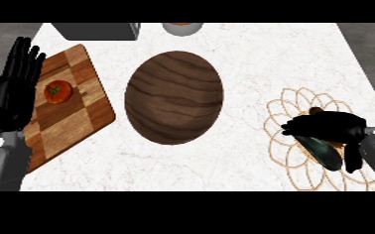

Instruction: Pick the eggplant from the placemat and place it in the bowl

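Eggplant [322, 151] lies on the placemat [287, 110] at the right of the marble surface [249, 54], our right hand [330, 126] curled over its upper end. Our left hand [18, 87] rests open, fingers up, at the left edge beside a checkered board [77, 124] carrying a tomato [58, 91]. Between board and placemat sits the wooden bowl [173, 96].
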Robot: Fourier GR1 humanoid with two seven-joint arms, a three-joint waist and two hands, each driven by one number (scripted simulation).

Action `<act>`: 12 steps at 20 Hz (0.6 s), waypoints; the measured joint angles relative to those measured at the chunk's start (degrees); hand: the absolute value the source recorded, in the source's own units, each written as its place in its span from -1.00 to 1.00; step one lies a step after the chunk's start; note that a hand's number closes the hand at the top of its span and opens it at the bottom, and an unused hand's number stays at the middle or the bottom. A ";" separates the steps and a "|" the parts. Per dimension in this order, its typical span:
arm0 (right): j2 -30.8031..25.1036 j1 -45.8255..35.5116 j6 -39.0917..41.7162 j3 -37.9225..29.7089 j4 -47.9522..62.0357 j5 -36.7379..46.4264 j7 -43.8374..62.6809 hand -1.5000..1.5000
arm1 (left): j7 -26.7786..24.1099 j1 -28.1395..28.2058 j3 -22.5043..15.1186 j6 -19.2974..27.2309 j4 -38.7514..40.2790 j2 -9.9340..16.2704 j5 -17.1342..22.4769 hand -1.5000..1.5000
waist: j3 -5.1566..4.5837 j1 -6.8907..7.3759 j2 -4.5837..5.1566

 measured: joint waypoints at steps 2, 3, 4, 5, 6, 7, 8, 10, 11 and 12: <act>1.24 -0.76 -0.05 -0.46 2.35 1.22 -0.01 -1.00 | 0.15 0.57 0.70 -1.12 -0.24 0.38 0.51 0.00 | -0.01 0.10 0.01; 1.53 -0.40 0.18 -0.81 2.14 1.65 0.50 -1.00 | 0.06 0.21 0.67 -0.99 0.25 0.06 0.19 0.00 | -0.05 0.00 -0.02; 2.10 -0.64 -0.43 -1.02 3.59 2.34 -0.19 -1.00 | 0.47 -0.24 1.04 -1.38 0.36 0.29 0.48 0.00 | -0.12 0.03 -0.10; 2.49 -0.39 -0.51 -1.35 3.68 2.94 0.08 -1.00 | 0.52 -0.62 1.47 -1.74 0.84 0.57 0.50 0.00 | -0.21 -0.06 -0.18; 3.08 -0.70 -0.76 -1.44 4.57 3.68 -0.25 -1.00 | 0.74 -0.46 1.29 -1.60 0.29 0.20 0.30 0.00 | -0.35 -0.05 -0.29; 3.20 -0.89 -1.24 -1.62 5.25 4.33 -0.93 -1.00 | 0.23 0.24 0.83 -1.22 -0.16 -0.63 -0.27 0.00 | -0.38 -0.02 -0.36; 3.77 -1.48 -1.35 -1.84 5.95 4.93 -1.11 1.00 | 0.99 0.19 0.57 -0.60 -1.15 -1.02 -0.64 0.00 | -0.49 -0.03 -0.44; 4.64 -2.12 -3.38 -2.82 7.79 5.25 -2.82 1.00 | 0.68 -0.01 0.44 -0.42 -1.05 -1.44 -1.19 0.00 | -0.51 0.13 -0.50; 5.23 -2.60 -4.26 -3.43 8.81 5.22 -3.55 1.00 | 0.73 0.01 0.75 -0.83 -1.05 -1.23 -0.96 0.00 | -0.54 0.21 -0.52; 5.53 -2.54 -4.78 -4.13 8.78 5.09 -3.68 1.00 | 0.14 -0.31 0.96 -1.02 -0.11 -1.28 -1.08 0.00 | -0.56 0.13 -0.54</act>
